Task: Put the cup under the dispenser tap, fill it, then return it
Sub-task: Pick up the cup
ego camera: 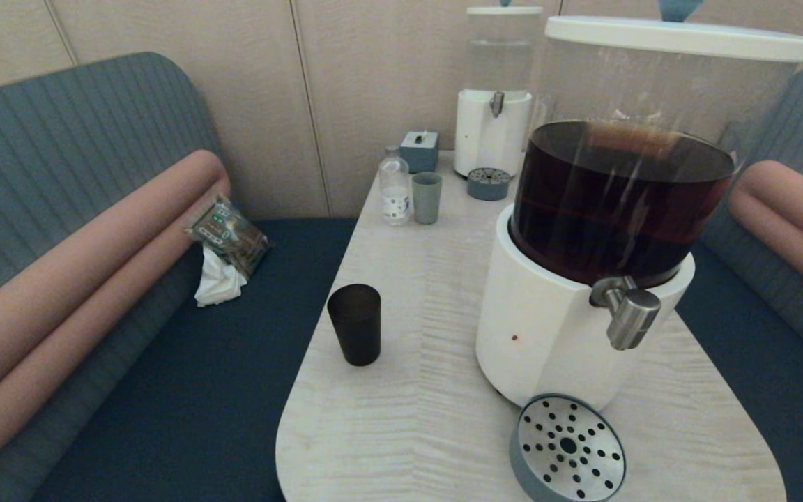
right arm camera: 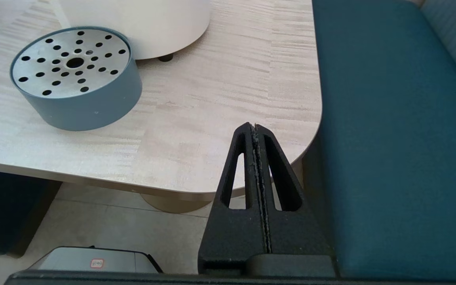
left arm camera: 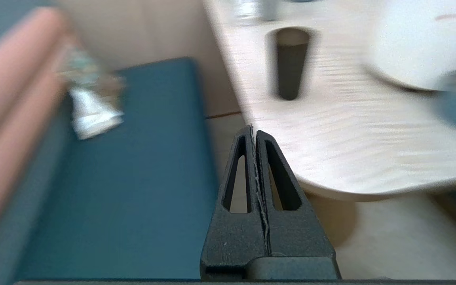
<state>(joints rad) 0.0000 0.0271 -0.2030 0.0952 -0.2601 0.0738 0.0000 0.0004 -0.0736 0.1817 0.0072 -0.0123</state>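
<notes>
Nothing is done yet: the cup stands alone on the desk, well apart from the tap. Both the left gripper and right gripper have fingers clenched on nothing, below the desk's near edge.

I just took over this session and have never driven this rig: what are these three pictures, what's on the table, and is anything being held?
It is a two-armed robot facing a pale wooden table between blue benches. The wide picture comes from its head camera; neither arm shows in it. The other two come from cameras on the wrists, looking out past each gripper.

The left gripper is shut and empty, low off the table's near corner and pointed toward the black cup. The right gripper is shut and empty too, parked by the other near corner.

On the table: the black cup standing upright and alone, a big drink dispenser of dark liquid with a steel tap, and a round perforated drip tray below it. Farther back stand a small bottle, a grey-green cup, a small box and a second dispenser with clear liquid.
</notes>
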